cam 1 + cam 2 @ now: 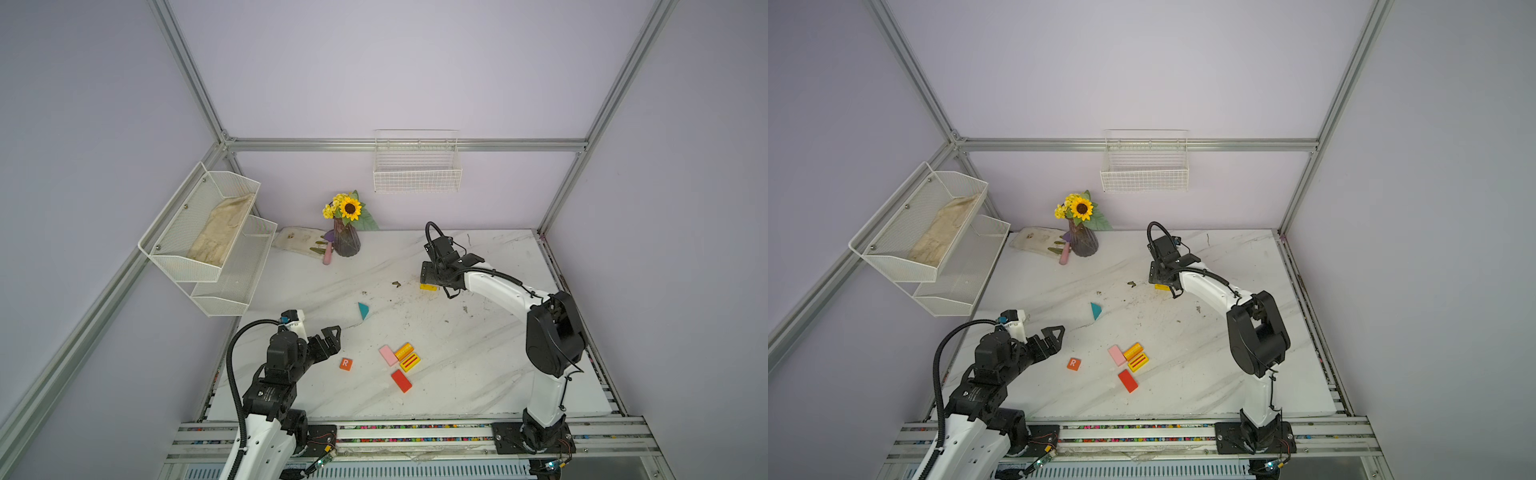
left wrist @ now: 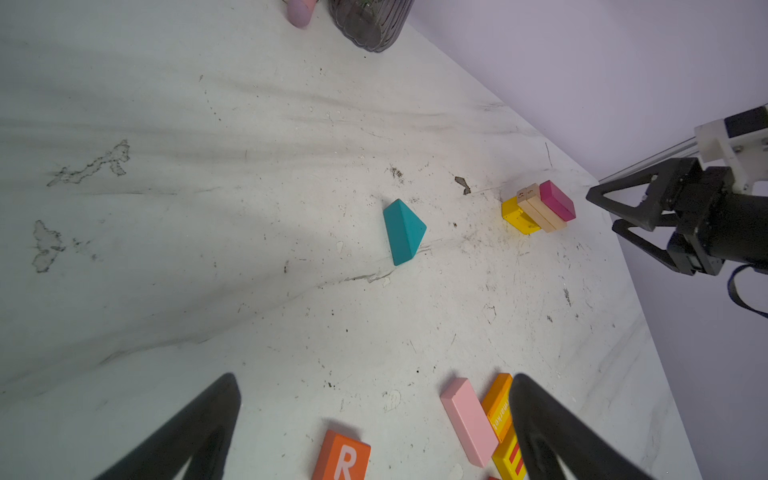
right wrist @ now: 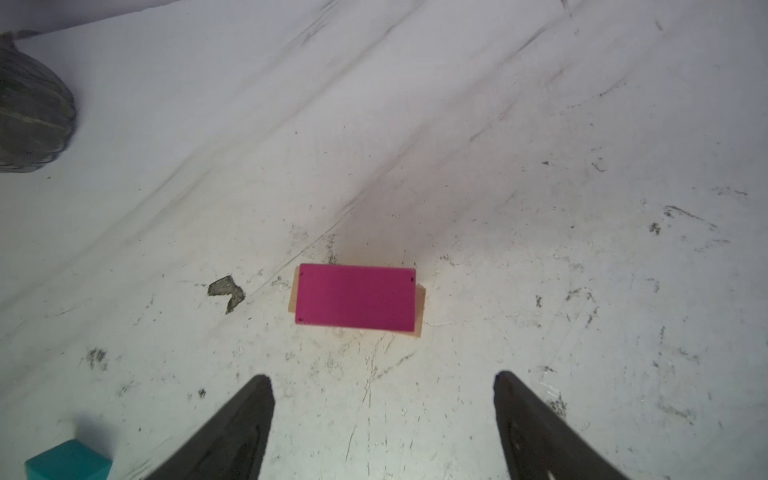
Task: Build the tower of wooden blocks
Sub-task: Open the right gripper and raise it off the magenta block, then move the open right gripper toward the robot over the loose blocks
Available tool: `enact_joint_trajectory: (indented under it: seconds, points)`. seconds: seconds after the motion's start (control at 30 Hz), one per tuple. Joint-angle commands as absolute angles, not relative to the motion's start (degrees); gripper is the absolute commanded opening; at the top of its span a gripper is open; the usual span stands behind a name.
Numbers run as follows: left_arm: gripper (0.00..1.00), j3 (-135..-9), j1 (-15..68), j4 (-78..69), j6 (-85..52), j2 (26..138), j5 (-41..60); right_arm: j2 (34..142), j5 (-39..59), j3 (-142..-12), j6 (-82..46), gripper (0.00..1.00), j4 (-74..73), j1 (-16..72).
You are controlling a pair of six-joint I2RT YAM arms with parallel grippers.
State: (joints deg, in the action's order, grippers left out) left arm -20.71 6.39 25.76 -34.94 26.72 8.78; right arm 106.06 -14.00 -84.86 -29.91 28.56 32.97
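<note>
In both top views we see only the yellow base of the tower [image 1: 428,287] [image 1: 1161,286]; the right pincer [image 1: 429,276] above it hides the rest.

Bright, even, diffuse light from overhead. Shadows are soft only: a faint smudge beside the teal triangle [image 2: 403,232], a darker patch next to the magenta block [image 3: 355,297]. Both top views fairly sharp, fine detail a little mushy. Right wrist view: table [image 3: 540,208] pale and washed out, near fingers [image 3: 232,432] and vase [image 3: 29,104] out of focus.
</note>
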Motion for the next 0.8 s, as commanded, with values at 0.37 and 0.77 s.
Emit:
enact_joint_trajectory:
  seconds: [0.37, 0.77]
  points:
    - [1.0, -19.16, 6.24, 23.32, -35.24, 26.52, 9.49, 95.99, -7.5, -62.34, -22.1, 0.93, 6.2, 45.91]
    - [1.0, -19.05, 6.24, 23.29, -35.33, 26.63, 9.31, 95.27, -0.62, -49.59, -18.51, 0.8, -6.73, 49.1]
